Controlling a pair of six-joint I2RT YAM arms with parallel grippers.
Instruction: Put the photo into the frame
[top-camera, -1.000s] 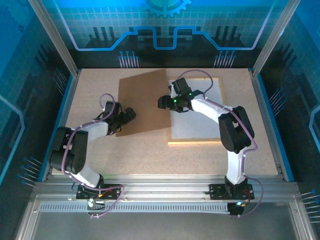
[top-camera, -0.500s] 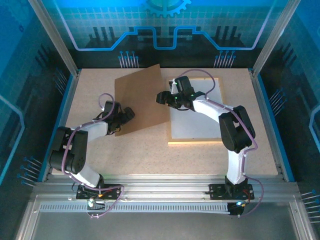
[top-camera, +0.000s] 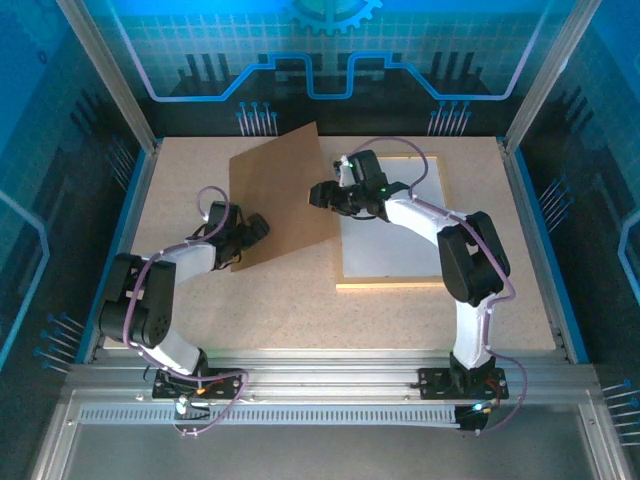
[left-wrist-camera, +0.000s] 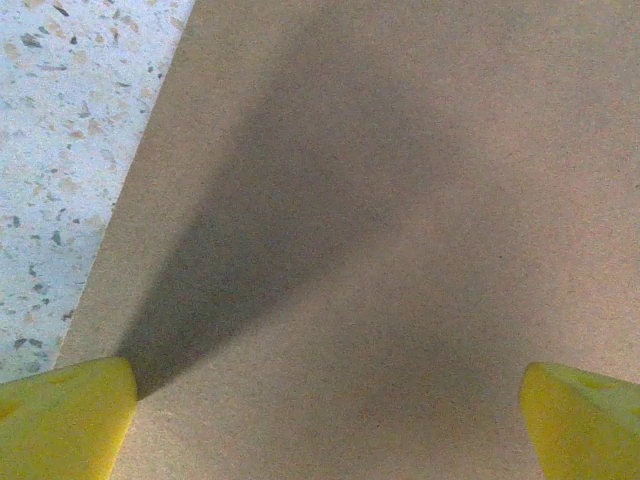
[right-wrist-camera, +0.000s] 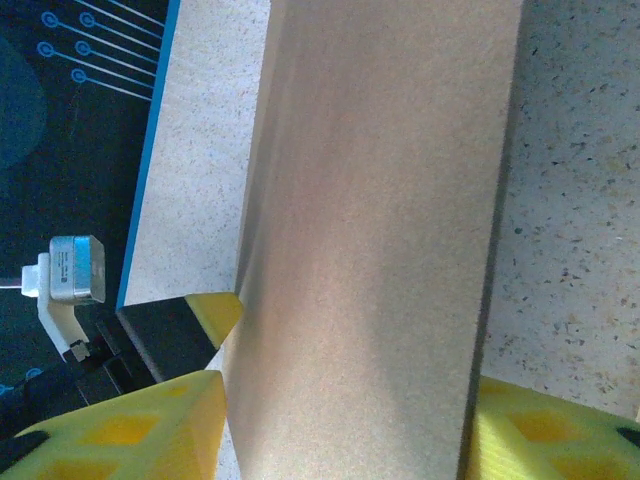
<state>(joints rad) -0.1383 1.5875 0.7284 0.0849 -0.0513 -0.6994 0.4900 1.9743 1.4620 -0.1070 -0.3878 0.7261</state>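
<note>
Fingers of the right pincer, blunt yellow blocks, stand about half apart. The right edge of the brown backing board is between them, and only one finger sits close against it. They do not pinch it. That pincer hangs just left of the frame, by its far-left corner. The left pincer, farther left of the frame, gapes as wide as it goes. It holds nothing and is splayed over the board's near-left part, with the board's face beneath it.

The frame lies flat on the surface, a rectangle of thin pale wooden rails with its long sides running away from the arms. A plain whitish sheet fills it; whether that is the photo I cannot tell.

The board, left of the frame, is tilted, with the side nearest the frame lifted off the surface. It is matte, finely fibrous and flat brown, with straight cut edges. The surface is pale and speckled, like stone chips.
</note>
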